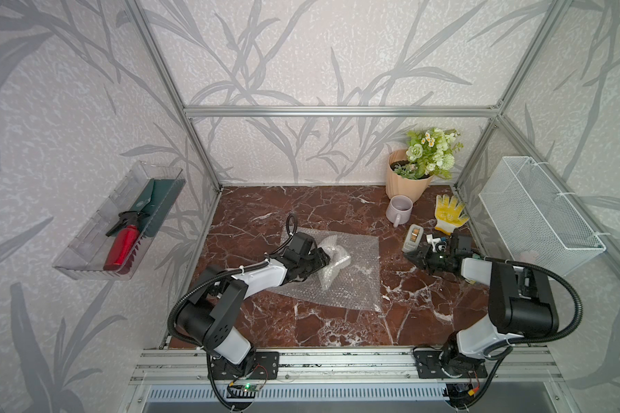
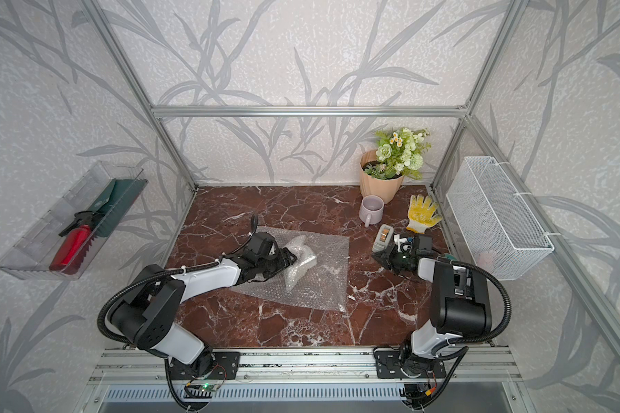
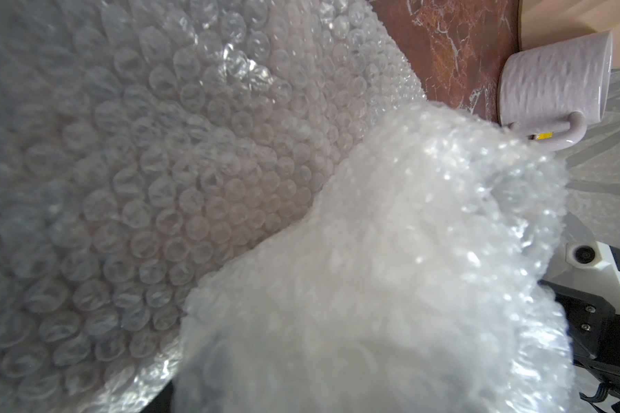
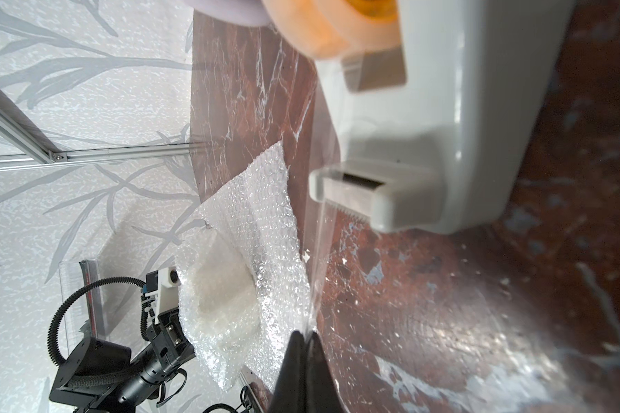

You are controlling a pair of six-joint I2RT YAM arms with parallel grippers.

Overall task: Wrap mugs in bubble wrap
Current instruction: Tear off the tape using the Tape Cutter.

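Note:
A crumpled bundle of bubble wrap point(image 1: 337, 262) lies on a flat bubble wrap sheet point(image 1: 360, 286) at the table's middle. What is inside the bundle is hidden. My left gripper point(image 1: 325, 259) grips the bundle's left side, and the wrap point(image 3: 391, 268) fills the left wrist view and covers the fingers. A pale lilac mug point(image 1: 398, 209) stands upright and bare at the back right, also visible from the left wrist point(image 3: 552, 82). My right gripper point(image 4: 305, 336) is shut on a clear tape strip point(image 4: 319, 271) drawn from the tape dispenser point(image 4: 444, 143).
The white tape dispenser point(image 1: 413, 237) sits just beyond the right gripper point(image 1: 408, 255). A yellow-dotted glove point(image 1: 448, 214) and a peach flowerpot point(image 1: 407, 182) are at the back right. A white wire basket point(image 1: 537, 214) hangs on the right wall. On the left wall, a clear tray point(image 1: 86, 257) holds a red bottle.

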